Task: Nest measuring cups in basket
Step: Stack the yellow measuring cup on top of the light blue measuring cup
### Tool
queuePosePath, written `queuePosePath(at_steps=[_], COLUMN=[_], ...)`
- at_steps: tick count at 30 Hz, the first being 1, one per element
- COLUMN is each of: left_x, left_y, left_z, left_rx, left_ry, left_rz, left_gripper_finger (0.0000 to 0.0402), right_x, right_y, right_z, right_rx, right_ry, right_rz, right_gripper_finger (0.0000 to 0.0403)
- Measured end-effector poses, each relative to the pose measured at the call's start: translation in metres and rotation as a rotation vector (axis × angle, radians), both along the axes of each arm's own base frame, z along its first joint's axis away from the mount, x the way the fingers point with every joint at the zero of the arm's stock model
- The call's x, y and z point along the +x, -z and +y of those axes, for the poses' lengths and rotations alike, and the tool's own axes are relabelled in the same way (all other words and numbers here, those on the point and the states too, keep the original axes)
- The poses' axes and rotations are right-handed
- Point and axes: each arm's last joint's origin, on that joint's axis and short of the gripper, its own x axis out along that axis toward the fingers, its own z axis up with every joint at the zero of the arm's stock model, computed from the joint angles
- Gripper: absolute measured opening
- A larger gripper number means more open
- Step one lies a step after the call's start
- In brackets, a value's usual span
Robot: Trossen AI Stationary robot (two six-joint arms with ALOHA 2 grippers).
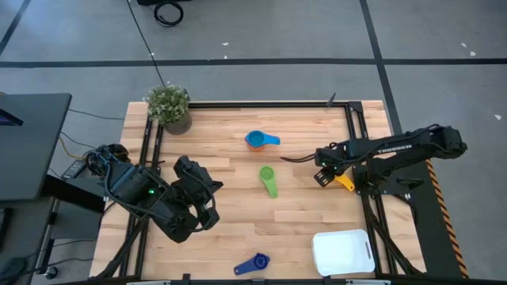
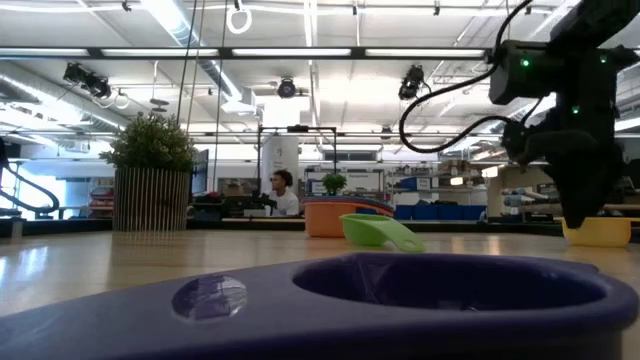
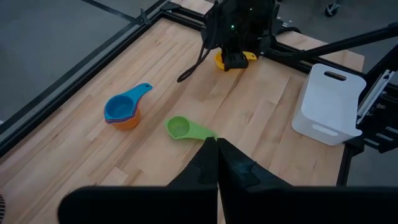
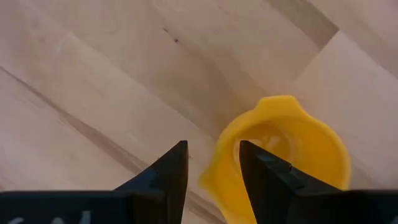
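A: Two grippers in shot – right gripper down at the yellow cup, near the table's right edge. Fingers part-open, one inside the cup, one outside, straddling the wall.

B: Gripped?

A: Hard to say – rim between the fingers, contact unclear.

B: Left gripper?

A: Pinched shut, holding nothing, over the left side.

B: Remaining cups?

A: Light blue cup nested in orange cup mid-table; green cup just beside; dark blue cup at the front edge. Basket front right, well apart.
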Motion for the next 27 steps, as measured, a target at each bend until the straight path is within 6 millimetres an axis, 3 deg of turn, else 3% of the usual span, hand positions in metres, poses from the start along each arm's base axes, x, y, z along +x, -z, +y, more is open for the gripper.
queuePosePath(at_steps=[8, 17, 27], left_x=[0.0, 0.0, 0.0], left_y=[0.0, 0.0, 0.0], left_z=[0.0, 0.0, 0.0], left_rx=[0.0, 0.005, 0.005], left_ry=[0.0, 0.004, 0.005], left_rz=[0.0, 0.003, 0.003], left_gripper_finger=[0.0002, 0.0002, 0.0002], right_x=[-0.005, -0.006, 0.012], right_y=[0.007, 0.012, -0.013], right_z=[-0.002, -0.008, -0.009], right_rx=[-0.054, -0.058, -0.04], right_ry=[0.021, 0.058, -0.03], right_rz=[0.023, 0.005, -0.082], right_gripper_finger=[0.0134, 0.0024, 0.0019])
